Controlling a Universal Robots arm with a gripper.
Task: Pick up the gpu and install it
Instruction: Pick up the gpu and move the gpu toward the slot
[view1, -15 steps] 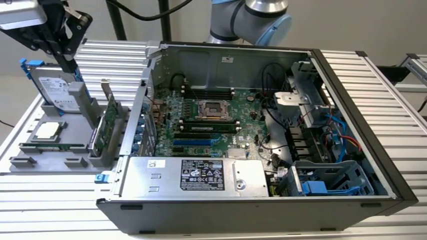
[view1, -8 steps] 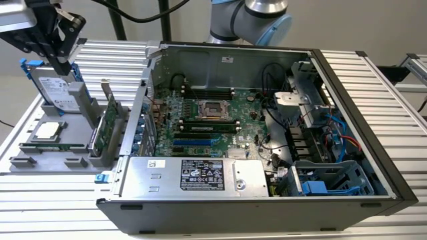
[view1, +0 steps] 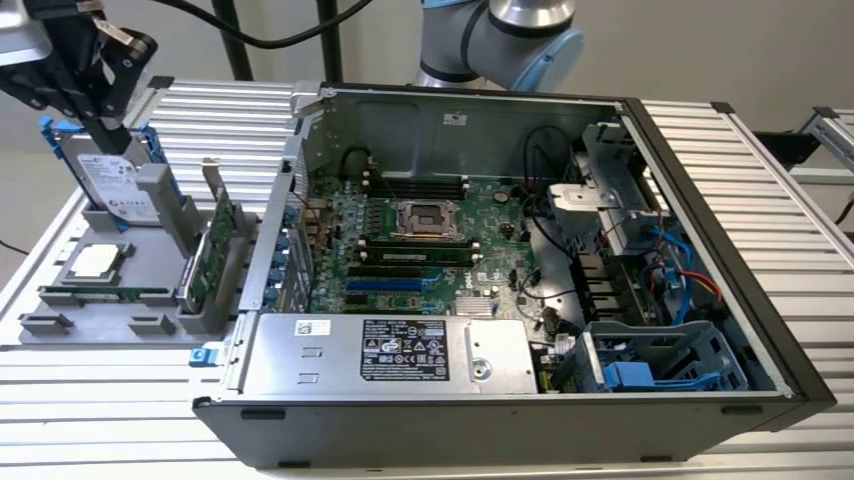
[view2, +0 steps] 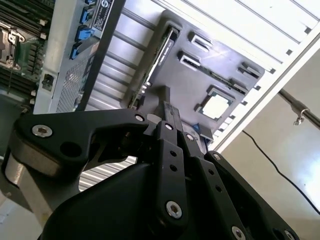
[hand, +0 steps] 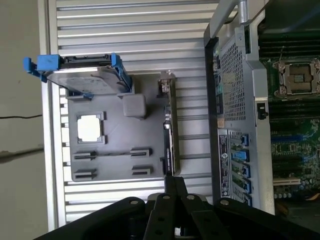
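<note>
The gpu (view1: 214, 250) stands on edge in a slot of the grey holder tray (view1: 80, 328) at the exterior view's left, beside the open computer case (view1: 467, 425). Both wrist views show the gpu edge-on, as a thin dark strip (hand: 169, 135) (view2: 159, 56). My gripper (view1: 110, 135) hangs well above the tray, over its far end near the hard drive with blue rails (view1: 114, 185). Its black fingers are pressed together, shut on nothing (hand: 174, 181) (view2: 167, 106). The gripper stays apart from the gpu.
The tray also carries a square processor (view1: 94, 262) and a narrow memory stick (view1: 107, 295). Inside the case lie the motherboard (view1: 400, 250) with blue card slots (view1: 387, 285), a power supply (view1: 387, 352) and cables (view1: 667, 270). Ribbed aluminium table (view1: 107, 410) lies around.
</note>
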